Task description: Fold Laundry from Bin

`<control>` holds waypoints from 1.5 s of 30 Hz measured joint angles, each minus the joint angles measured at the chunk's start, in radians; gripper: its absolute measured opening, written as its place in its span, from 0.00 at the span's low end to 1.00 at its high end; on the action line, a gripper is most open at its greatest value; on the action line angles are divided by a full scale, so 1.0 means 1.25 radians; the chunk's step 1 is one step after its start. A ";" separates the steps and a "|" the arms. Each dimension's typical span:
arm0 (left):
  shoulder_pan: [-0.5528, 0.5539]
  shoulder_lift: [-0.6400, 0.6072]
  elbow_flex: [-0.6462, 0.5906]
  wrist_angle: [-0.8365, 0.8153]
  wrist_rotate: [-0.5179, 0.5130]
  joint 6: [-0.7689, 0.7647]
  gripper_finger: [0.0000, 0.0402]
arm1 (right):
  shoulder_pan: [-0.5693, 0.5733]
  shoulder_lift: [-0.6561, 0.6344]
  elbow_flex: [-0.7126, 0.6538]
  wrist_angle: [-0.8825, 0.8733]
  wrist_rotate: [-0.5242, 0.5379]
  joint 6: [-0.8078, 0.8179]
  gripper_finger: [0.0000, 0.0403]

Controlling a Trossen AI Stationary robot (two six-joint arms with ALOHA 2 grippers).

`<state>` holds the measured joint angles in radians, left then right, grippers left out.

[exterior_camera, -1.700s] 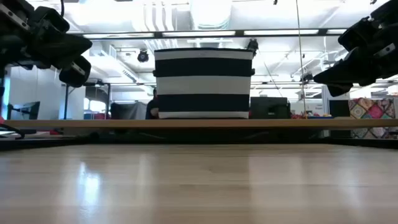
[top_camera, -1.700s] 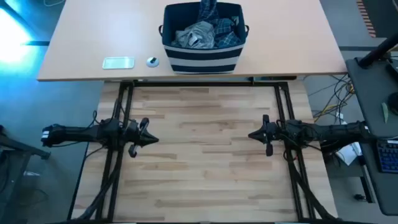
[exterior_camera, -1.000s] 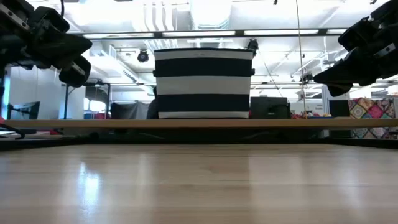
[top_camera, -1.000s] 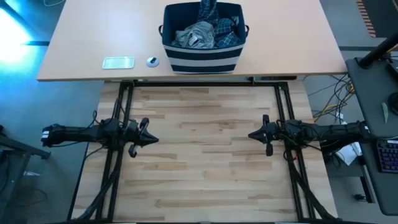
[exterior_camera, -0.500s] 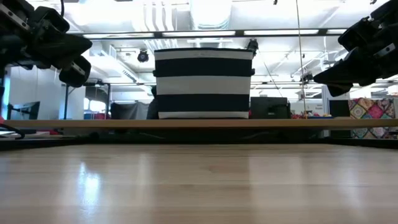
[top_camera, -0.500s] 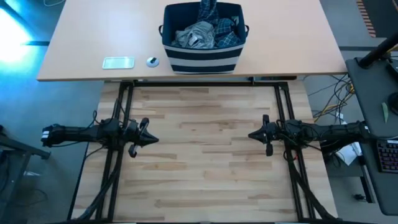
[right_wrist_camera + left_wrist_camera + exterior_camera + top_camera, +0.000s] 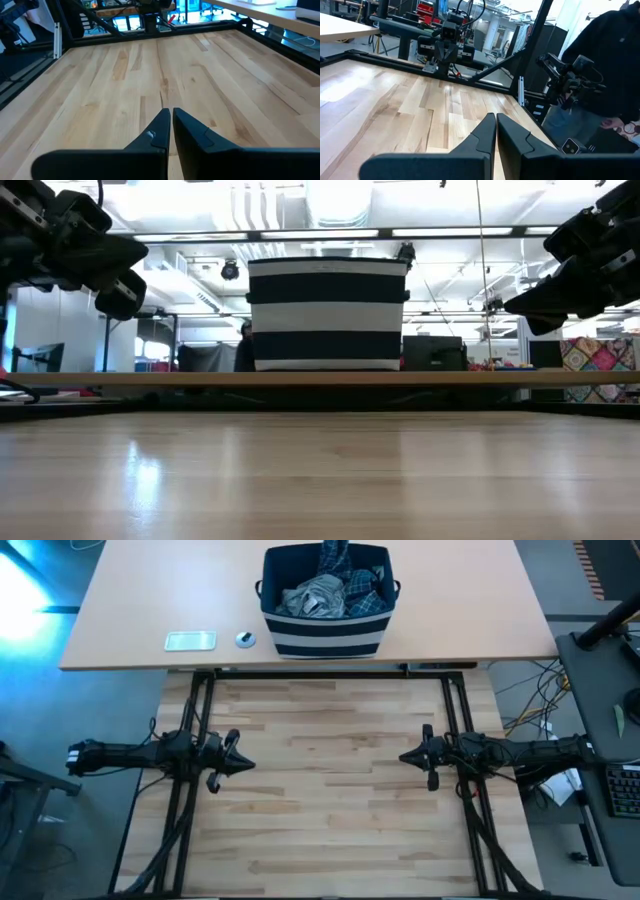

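The bin point(image 7: 325, 602), navy with pale stripes, stands on the tan desk point(image 7: 150, 600) beyond the wooden table's far edge, and in the low view the bin point(image 7: 327, 313) shows at the middle. The laundry point(image 7: 330, 590), grey and blue plaid cloth, lies heaped inside it. My left gripper point(image 7: 248, 763) hovers shut at the table's left side, pointing inward; its fingers point(image 7: 496, 120) hold nothing. My right gripper point(image 7: 403, 756) hovers shut at the table's right side, facing the left one; its fingers point(image 7: 170, 114) hold nothing.
A pale flat device point(image 7: 190, 640) and a small round object point(image 7: 245, 638) lie on the desk left of the bin. A black frame rail point(image 7: 330, 672) runs between desk and wooden table point(image 7: 330, 800). A person in dark clothes point(image 7: 610, 75) stands beyond the table.
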<state>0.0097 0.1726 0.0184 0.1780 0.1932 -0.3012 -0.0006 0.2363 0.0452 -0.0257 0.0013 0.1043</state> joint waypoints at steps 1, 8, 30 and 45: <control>0.000 0.000 0.000 0.000 0.000 0.000 0.00 | 0.000 0.000 0.000 0.000 0.000 0.000 0.04; 0.000 0.000 0.000 0.000 0.000 0.000 0.00 | 0.000 0.000 0.000 0.015 0.001 -0.063 0.04; 0.000 0.000 0.000 0.000 0.000 0.000 0.00 | -0.007 0.538 0.578 -0.174 0.104 0.198 0.04; 0.000 0.000 0.000 0.006 -0.021 0.003 0.00 | -0.179 0.896 1.316 -0.582 0.176 0.296 0.24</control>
<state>0.0097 0.1726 0.0185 0.1859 0.1671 -0.2974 -0.2238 1.3560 1.6898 -0.7528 0.2212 0.4746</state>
